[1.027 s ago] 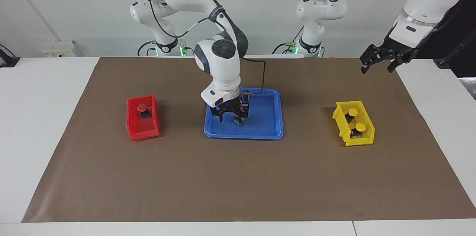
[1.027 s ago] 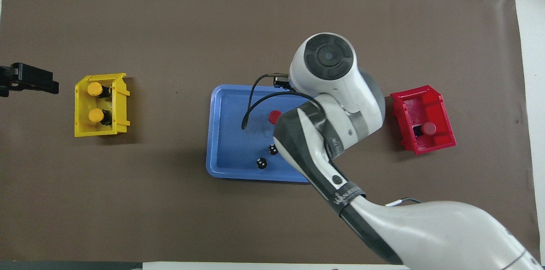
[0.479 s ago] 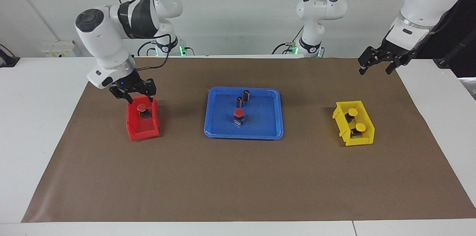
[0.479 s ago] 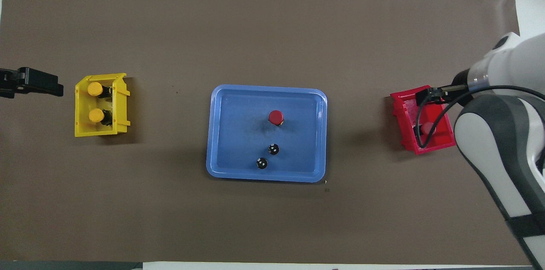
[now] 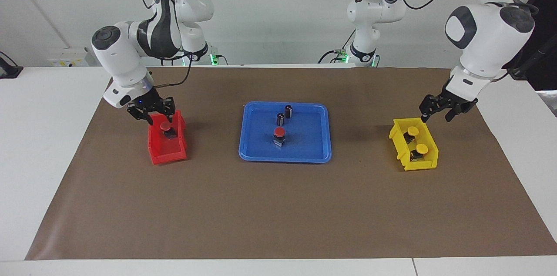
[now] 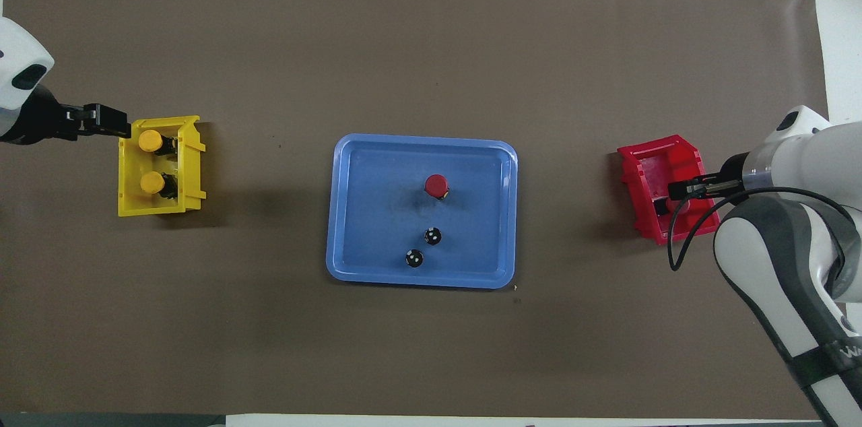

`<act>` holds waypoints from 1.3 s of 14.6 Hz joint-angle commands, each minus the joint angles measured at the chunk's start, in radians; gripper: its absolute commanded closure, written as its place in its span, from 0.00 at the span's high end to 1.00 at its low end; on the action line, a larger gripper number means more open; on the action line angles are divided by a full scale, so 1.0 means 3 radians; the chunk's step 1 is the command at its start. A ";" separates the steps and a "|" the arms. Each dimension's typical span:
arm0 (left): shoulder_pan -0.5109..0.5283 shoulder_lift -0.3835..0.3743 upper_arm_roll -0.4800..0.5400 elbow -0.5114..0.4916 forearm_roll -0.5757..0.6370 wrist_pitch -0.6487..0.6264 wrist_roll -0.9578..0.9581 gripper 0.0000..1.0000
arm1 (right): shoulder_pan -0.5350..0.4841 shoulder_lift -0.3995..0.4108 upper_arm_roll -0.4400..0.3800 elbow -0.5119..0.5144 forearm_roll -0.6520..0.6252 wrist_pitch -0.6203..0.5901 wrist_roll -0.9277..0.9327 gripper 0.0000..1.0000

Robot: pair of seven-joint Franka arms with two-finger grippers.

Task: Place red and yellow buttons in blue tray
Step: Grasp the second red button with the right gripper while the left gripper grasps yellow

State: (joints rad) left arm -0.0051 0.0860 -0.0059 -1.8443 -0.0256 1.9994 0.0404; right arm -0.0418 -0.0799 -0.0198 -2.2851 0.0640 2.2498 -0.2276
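The blue tray lies mid-table with one red button standing in it. A second red button sits in the red bin. My right gripper is low over it, open, its fingers still above the cap. Two yellow buttons sit in the yellow bin. My left gripper hangs open well above that bin's rim toward the left arm's end of the table.
Two dark capless cylinders stand in the tray, nearer to the robots than the red button. Brown paper covers the table under everything.
My right arm left a red button in the tray, swung to the red bin and came over the button there. The left gripper came down toward the yellow bin.
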 commanded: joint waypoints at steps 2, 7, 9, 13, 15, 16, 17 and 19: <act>0.0068 0.0194 -0.0006 -0.0197 -0.0022 0.0524 0.0014 0.78 | -0.0065 0.0016 0.0046 -0.0206 0.0083 0.0277 -0.0126 0.66; 0.0053 0.0266 -0.0011 -0.0483 -0.0027 0.0867 0.0009 0.77 | -0.0035 0.0031 0.0051 -0.0293 0.0083 0.0395 -0.0121 0.66; 0.0027 0.0261 -0.0011 -0.0622 -0.0027 0.1020 0.0004 0.77 | -0.0035 0.0021 0.0051 -0.0354 0.0083 0.0477 -0.0121 0.66; 0.0022 0.0271 -0.0011 -0.0673 -0.0027 0.1071 0.0009 0.74 | -0.0040 0.0036 0.0051 -0.0426 0.0083 0.0533 -0.0172 0.60; 0.0027 0.0266 -0.0011 -0.0709 -0.0027 0.1113 0.0004 0.58 | -0.0040 0.0036 0.0051 -0.0426 0.0083 0.0533 -0.0177 0.49; 0.0027 0.0271 -0.0011 -0.0709 -0.0027 0.1113 -0.0012 0.33 | -0.0040 0.0036 0.0051 -0.0426 0.0078 0.0528 -0.0182 0.42; 0.0027 0.0296 -0.0011 -0.0704 -0.0027 0.1113 -0.0022 0.17 | -0.0045 0.0036 0.0046 -0.0421 0.0083 0.0518 -0.0187 0.33; 0.0022 0.0312 -0.0011 -0.0643 -0.0027 0.1057 -0.0042 0.02 | -0.0045 0.0041 0.0046 -0.0355 0.0078 0.0437 -0.0208 0.30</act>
State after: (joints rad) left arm 0.0058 0.1831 -0.0124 -2.0295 -0.0256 2.3033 0.0376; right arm -0.0439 -0.0599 -0.0106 -2.3945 0.0640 2.3836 -0.2447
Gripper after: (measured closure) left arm 0.586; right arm 0.586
